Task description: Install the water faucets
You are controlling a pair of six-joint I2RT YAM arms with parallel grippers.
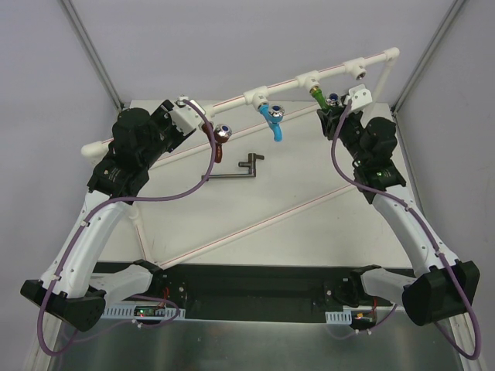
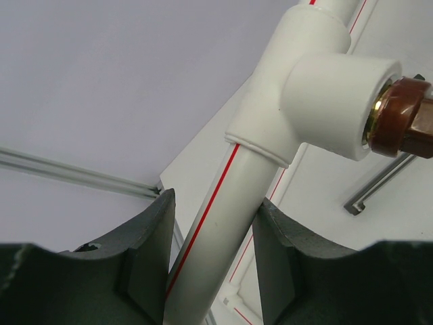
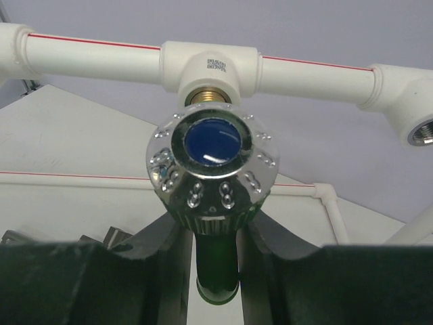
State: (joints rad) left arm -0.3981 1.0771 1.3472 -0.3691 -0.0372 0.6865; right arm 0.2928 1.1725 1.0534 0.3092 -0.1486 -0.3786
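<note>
Green faucet [image 1: 318,96], probably light, stiff plastic with slippery chrome cap [image 3: 211,166], meets its tee [image 3: 210,68] at eleven o'clock; right claw [image 3: 216,233] clamps its stem [image 3: 216,271], the surest hold. Left claw [image 2: 213,227] grips white pipe [image 2: 223,196].

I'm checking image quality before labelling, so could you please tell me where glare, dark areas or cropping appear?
Top external: soft, even light, faint shadows, sharp. Right wrist: bright glints on the silver cap of the green faucet; the right gripper nearly black. Left wrist: the white pipe is crisp, the left gripper dark, the reddish-brown faucet cut off at the right edge.
</note>
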